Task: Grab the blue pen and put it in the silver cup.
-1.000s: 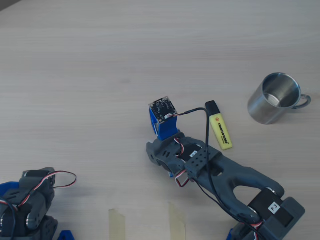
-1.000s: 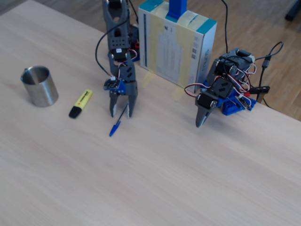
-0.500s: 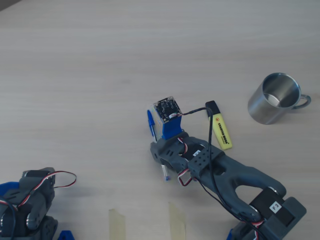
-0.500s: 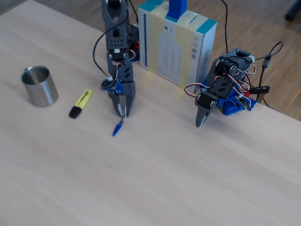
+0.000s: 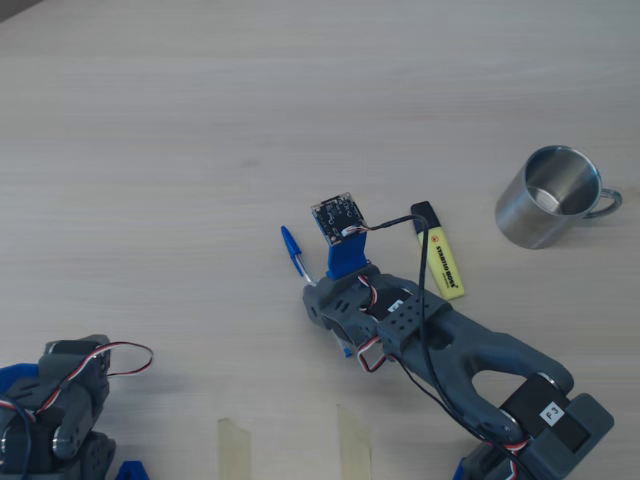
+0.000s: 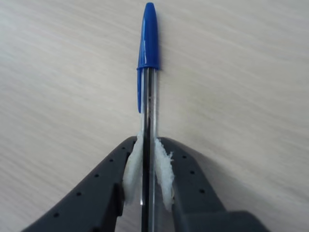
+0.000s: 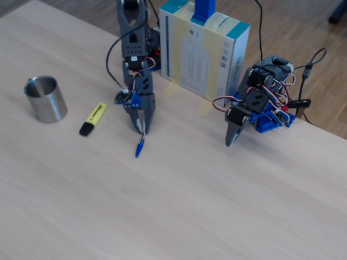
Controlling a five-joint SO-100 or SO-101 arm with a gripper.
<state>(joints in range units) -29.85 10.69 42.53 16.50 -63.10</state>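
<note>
The blue pen (image 6: pixel 148 43) has a clear barrel and a blue cap. My gripper (image 6: pixel 148 145) is shut on its barrel, with white padded fingertips (image 6: pixel 131 164) on either side. The capped end sticks out past the fingertips. In the overhead view the pen (image 5: pixel 291 250) pokes out up and left of the gripper (image 5: pixel 318 290). In the fixed view the pen (image 7: pixel 140 146) hangs slanted from the gripper (image 7: pixel 142 129), low at the table; I cannot tell if it touches. The silver cup (image 5: pixel 545 205) stands upright to the right, also at far left in the fixed view (image 7: pixel 46 100).
A yellow highlighter (image 5: pixel 443 258) with a black cap lies between gripper and cup, also in the fixed view (image 7: pixel 94 119). A second arm (image 7: pixel 246 111) rests folded on the table. A white box (image 7: pixel 203 49) stands behind the arms. Tape strips (image 5: pixel 235 445) lie near the front edge.
</note>
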